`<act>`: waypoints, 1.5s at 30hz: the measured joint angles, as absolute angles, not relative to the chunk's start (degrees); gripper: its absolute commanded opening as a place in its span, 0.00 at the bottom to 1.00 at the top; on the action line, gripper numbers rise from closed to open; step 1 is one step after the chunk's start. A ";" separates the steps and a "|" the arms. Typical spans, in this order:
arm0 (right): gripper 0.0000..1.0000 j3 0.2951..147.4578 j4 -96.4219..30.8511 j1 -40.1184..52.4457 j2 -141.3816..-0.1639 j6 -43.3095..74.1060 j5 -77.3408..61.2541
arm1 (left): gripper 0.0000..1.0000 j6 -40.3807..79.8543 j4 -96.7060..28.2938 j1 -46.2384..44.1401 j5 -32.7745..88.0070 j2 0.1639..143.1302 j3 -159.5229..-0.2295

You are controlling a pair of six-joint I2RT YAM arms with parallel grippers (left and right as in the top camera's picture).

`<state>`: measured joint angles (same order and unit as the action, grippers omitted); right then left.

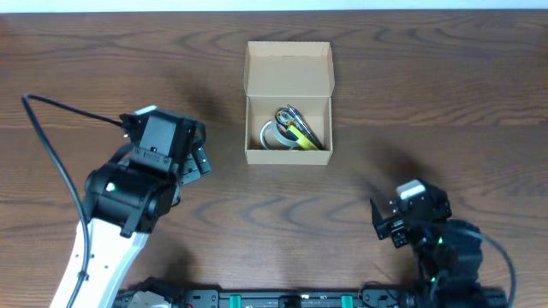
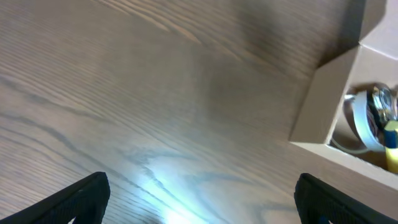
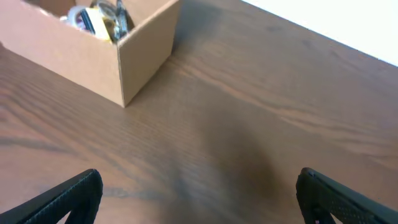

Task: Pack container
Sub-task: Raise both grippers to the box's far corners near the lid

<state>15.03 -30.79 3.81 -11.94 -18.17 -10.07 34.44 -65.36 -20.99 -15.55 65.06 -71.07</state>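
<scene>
Container point(image 1: 288, 156) sits on the table point(image 1: 445, 103), tape roll point(image 1: 274, 137) inside it; left gripper point(image 1: 202, 152) off to its left, right gripper point(image 1: 384, 224) front-right.

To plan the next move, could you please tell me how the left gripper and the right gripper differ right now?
The left gripper lies level with the box, off its left wall, while the right gripper sits farther away, past its front right corner. The left arm reaches well out over the table; the right arm is tucked near the table's front edge. Both grippers are open and empty.
</scene>
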 measured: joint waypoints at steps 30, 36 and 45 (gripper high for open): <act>0.01 56.99 -0.19 3.55 -94.70 0.75 -15.97 | 0.21 45.60 -37.08 0.97 1.43 95.72 -89.41; 0.01 56.99 4.78 2.48 -101.16 9.06 -16.58 | 0.06 51.11 -36.07 0.97 1.69 106.21 -89.38; 0.01 57.06 14.92 -1.98 -109.49 20.80 -24.56 | 0.06 51.27 -17.19 0.97 14.83 117.40 -89.41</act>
